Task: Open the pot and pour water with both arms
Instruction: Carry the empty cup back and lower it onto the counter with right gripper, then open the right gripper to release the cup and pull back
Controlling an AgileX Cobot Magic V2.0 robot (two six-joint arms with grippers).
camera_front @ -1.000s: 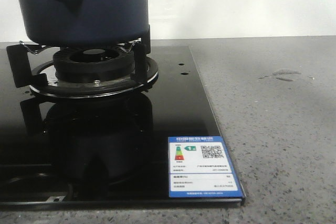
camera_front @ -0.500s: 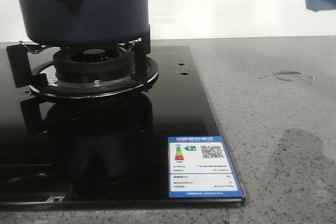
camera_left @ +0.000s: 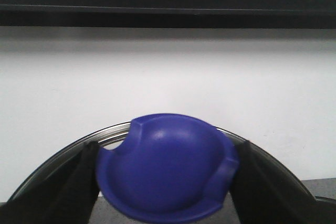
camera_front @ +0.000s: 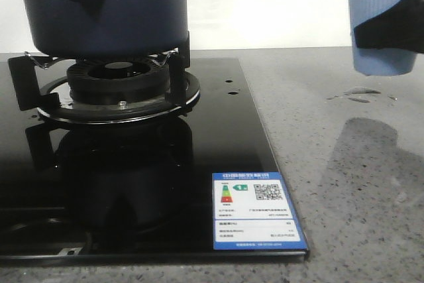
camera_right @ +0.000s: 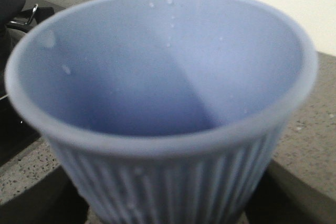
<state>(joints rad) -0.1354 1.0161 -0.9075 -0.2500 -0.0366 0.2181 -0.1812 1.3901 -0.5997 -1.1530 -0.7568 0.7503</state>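
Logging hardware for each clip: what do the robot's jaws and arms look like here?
Little shows. The left gripper has matte black fingers, broad and tapering, with no markings. The right gripper appears only as a black, unmarked shape in the front view. No cables, labels or arm links are visible.

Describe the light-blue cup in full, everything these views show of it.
The cup is light blue and looks like matte plastic, with vertical ribs on its outer wall and a smooth rim. It tapers toward the base. It stands upright in the air, clear of the grey countertop, to the right of the stove, held by the right gripper, whose dark finger crosses its side. The right wrist view shows droplets on its inner wall; no pool of water is visible.
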